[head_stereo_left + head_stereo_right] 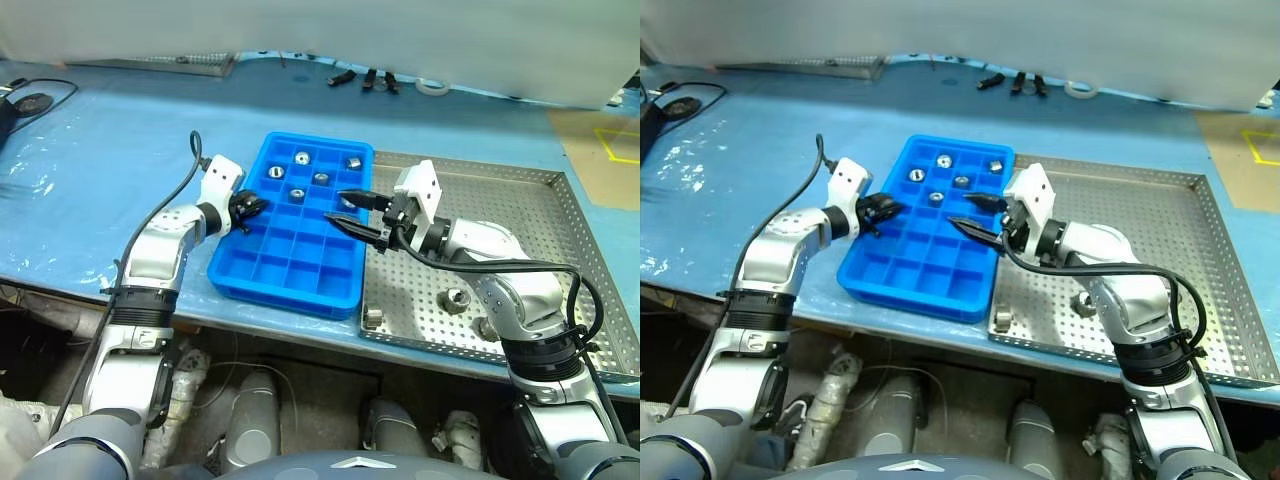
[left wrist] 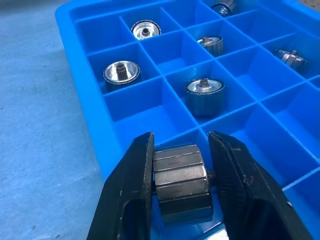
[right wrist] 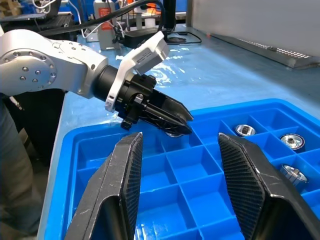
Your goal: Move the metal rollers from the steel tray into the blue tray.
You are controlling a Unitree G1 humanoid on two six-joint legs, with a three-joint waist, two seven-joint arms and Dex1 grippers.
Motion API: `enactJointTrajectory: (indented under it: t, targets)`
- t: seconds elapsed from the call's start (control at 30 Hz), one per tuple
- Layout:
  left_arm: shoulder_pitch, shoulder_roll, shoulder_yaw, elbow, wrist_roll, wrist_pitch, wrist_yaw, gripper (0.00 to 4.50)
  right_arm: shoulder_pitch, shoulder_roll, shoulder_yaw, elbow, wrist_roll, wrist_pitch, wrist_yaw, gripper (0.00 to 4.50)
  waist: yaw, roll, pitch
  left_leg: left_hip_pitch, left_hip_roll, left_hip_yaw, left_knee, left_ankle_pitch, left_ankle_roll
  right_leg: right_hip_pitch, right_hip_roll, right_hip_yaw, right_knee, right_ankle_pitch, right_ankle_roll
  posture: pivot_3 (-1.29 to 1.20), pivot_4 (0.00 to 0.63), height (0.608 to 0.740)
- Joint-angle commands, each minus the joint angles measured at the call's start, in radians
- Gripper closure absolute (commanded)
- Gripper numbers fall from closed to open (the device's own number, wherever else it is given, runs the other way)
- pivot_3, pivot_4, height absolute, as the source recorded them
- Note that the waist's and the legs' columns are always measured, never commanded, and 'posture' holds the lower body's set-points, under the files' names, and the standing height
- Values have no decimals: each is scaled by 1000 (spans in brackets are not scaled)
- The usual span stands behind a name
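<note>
Left tool (image 2: 179, 187) is clamped on a roller (image 2: 180, 182) with flat nut-like sides, its two black fingers pressing the roller's ends, and it hangs over the blue tray's left edge, above a compartment on that side. Right tool (image 1: 357, 213) reaches in from the steel tray's side with its fingers parted and nothing between them, poised over the middle of the blue tray.

Largest of all is the counter (image 1: 100, 180), covered in a pale blue sheet. On it the steel tray (image 1: 560, 250) lies to the right, its floor full of small holes, touching or just beside the blue tray (image 1: 290, 270). Three rollers rest on the steel floor near its front-left part: one (image 1: 456, 298) under the right arm, one (image 1: 373, 317) by the front-left corner, one (image 1: 489, 328) partly hidden by the arm. Six more rollers (image 1: 302, 157) sit singly in compartments at the blue tray's far end.
</note>
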Motion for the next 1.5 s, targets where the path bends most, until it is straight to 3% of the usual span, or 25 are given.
enactJointTrajectory:
  t: [0.03, 0.13, 0.4, 0.7, 0.93, 1.2, 1.33, 1.5]
  targets:
    - [2, 13, -15, -39, -21, 0, -2, 3181, -4, -8, -17, -31, -4, -19, 2, 2032, -1, 0, 0, 0, 0, 0, 0, 0, 0, 0, 0, 0, 0, 0, 0, 132, 150, 740]
    - [10, 27, -25, -46, -34, 20, -9, 3181, 13, -5, -18, -49, -6, -11, -9, 2032, -2, 0, 0, 0, 0, 0, 0, 1, -1, 0, 0, 0, 0, 0, 0, 123, 150, 740]
    - [-50, 49, -13, 15, -43, 5, 23, 668, 28, -3, -25, -70, -10, -4, -34, 2032, -5, 0, 0, 1, 0, 0, 0, 1, -2, 0, 1, 1, 1, 0, 0, 93, 150, 740]
    - [-174, 54, -67, 47, -124, -24, -161, 668, 65, -46, -84, -124, 10, 41, -60, 2032, -3, 0, 0, 0, -1, 0, 0, 2, -2, 0, 0, 1, 0, 0, 0, 2, 150, 740]
    - [-341, -69, -196, 227, -122, -121, -353, 668, 229, -77, -209, -274, 23, 108, -164, 2032, -15, 0, 0, 1, -1, 1, 1, 2, -2, 0, 0, 2, 0, 0, 0, -189, 150, 740]
    - [-448, -198, -381, 474, -44, -328, -642, 668, 470, -57, -339, -478, 19, 165, -305, 2032, -93, 0, 0, 2, -1, 3, 1, 0, 0, 0, 0, 5, -2, 0, 1, -423, 150, 740]
    - [-506, -210, -443, 549, -24, -451, -871, 668, 570, -21, -378, -563, 19, 175, -373, 2032, -134, 0, 0, 4, -1, 5, 1, -1, 1, 0, 1, 8, -2, 0, 1, -499, 150, 740]
    - [-603, -247, -456, 710, 44, -585, -901, 668, 636, 19, -361, -621, -2, 169, -438, 2032, -163, 0, 0, 6, -2, 7, 1, -1, 3, 0, 0, 10, -2, -1, 2, -557, 150, 740]
